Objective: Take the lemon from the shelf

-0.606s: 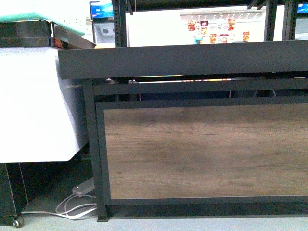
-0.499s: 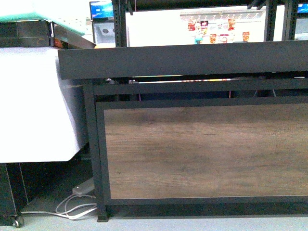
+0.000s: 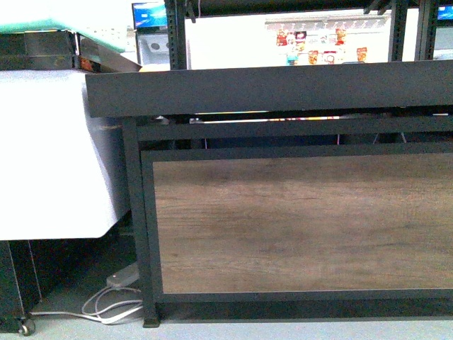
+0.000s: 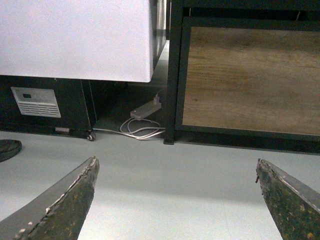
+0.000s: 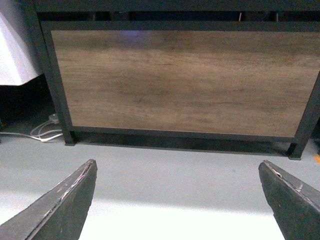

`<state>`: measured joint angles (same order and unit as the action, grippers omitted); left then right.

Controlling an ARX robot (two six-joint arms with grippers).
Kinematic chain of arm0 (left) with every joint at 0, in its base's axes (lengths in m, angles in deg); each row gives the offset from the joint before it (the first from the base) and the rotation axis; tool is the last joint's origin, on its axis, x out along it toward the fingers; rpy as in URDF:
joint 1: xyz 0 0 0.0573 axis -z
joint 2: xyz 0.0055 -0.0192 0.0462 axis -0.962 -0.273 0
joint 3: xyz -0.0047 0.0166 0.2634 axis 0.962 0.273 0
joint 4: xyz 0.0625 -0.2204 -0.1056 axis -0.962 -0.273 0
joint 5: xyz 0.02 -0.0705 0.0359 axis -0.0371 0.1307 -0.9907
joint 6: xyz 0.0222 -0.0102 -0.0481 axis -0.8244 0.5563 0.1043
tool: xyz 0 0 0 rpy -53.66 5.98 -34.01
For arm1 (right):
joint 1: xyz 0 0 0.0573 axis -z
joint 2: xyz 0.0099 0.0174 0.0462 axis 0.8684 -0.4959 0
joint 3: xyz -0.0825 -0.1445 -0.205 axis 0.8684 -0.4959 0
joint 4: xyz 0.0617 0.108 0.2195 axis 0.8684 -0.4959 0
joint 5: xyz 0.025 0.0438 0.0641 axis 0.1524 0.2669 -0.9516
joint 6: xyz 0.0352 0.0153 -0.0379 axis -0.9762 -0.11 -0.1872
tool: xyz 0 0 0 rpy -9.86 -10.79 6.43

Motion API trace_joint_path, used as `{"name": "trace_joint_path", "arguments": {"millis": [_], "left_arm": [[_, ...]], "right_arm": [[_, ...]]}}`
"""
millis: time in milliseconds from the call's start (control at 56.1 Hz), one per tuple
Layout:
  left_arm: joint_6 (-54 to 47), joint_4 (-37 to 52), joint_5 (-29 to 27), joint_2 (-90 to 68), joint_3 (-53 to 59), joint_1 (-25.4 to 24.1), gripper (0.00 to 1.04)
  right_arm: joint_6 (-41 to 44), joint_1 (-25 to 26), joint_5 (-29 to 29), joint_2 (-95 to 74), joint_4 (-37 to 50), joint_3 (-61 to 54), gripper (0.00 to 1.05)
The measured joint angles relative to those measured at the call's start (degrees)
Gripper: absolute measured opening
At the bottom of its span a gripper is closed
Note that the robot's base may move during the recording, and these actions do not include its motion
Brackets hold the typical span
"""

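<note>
Because the front view looks at the large black metal display shelf from low down, I see mostly its brown wood-grain front panel. The front lip of its shallow black tray runs across above that panel. The lip is edge-on to me, so whatever lies in the tray is hidden and the small yellow lemon is not in sight. To the left stands a white boxy cabinet. On the grey floor under it, near the shelf's left leg, lies a grey power strip with a coiled white cable. Neither of my arms shows here.

In the left wrist view, my left tool is spread wide. Its two dark, worn fingers have only bare floor between them. Farther off I see the shelf's left leg, the power strip and the cabinet's underside.

In the right wrist view, my right tool is likewise gaping and empty. It sits low over the floor and faces the wood panel squarely.

I judge the task hardly begun, since nothing is grasped and both arms are below tray height. What remains is to raise an arm over the lip, find the lemon among whatever the tray holds, close on it and lift it clear.
</note>
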<state>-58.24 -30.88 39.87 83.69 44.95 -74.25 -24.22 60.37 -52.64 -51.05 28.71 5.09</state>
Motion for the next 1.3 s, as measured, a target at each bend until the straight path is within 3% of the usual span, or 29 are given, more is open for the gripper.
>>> {"name": "trace_joint_path", "arguments": {"millis": [1301], "left_arm": [[0.0, 0.0, 0.0, 0.0, 0.0, 0.0, 0.97]], "right_arm": [[0.0, 0.0, 0.0, 0.0, 0.0, 0.0, 0.97]]}}
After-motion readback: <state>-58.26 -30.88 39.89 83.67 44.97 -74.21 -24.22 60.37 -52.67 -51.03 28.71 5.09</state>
